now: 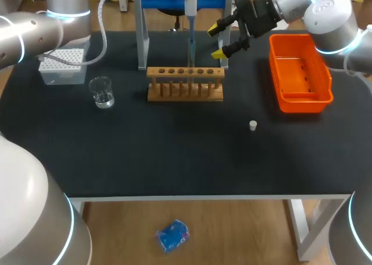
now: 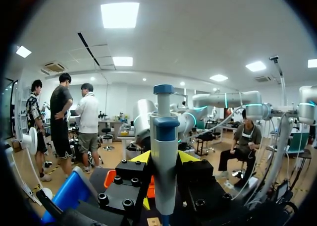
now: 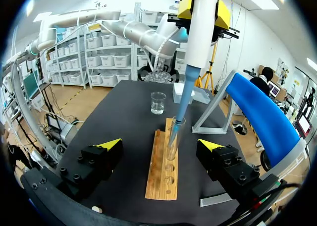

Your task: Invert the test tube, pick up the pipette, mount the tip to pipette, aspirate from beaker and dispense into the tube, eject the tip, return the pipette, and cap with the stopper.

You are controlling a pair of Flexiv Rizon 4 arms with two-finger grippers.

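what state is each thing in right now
pipette: upright in the left gripper, blue tip mounted, its end inside the test tube
left gripper: shut on the pipette
test tube: upright in the wooden rack, uncapped
stopper: loose on the table, off the tube
beaker: upright, standing free
right gripper: open, empty

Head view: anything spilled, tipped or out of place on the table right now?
Nothing stands out. The rack sits flat, the beaker is upright with no spill visible around it, and the pipette in the left gripper points down into the test tube. The stopper lies alone on the table, not yet used.
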